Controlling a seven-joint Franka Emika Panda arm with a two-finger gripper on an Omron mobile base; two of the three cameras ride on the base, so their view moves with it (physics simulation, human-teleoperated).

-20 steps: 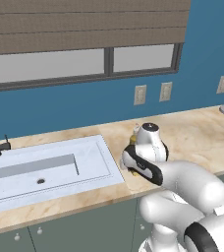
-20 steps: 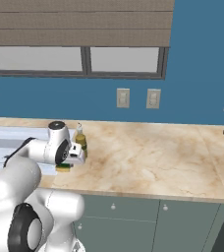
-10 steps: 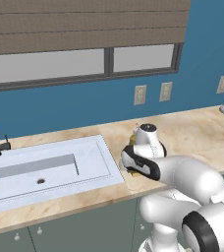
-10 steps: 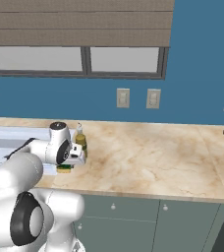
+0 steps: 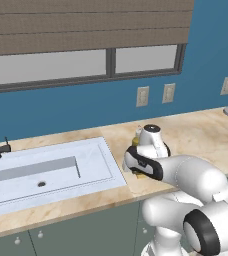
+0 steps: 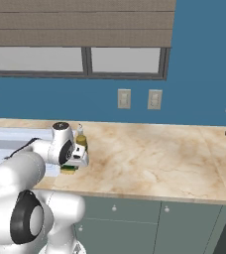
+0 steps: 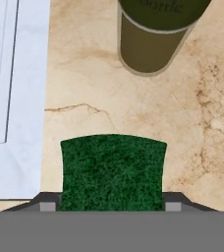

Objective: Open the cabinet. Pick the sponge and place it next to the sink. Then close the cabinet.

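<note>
Left base view: since 0.5 s ago we see little change; gripper (image 5: 139, 171) low at center, by sink (image 5: 103, 167) rim. Right base view: sponge (image 6: 69, 170) just above bench (image 6: 149, 158), lower left. Hand view: fingertips (image 7: 47, 204) flank the sponge (image 7: 113, 170), holding it; olive bottle (image 7: 155, 37) at top.

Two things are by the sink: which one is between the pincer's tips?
The sponge, green scrub side up, sits between the pincer tips; the olive bottle stands apart beyond it.
</note>
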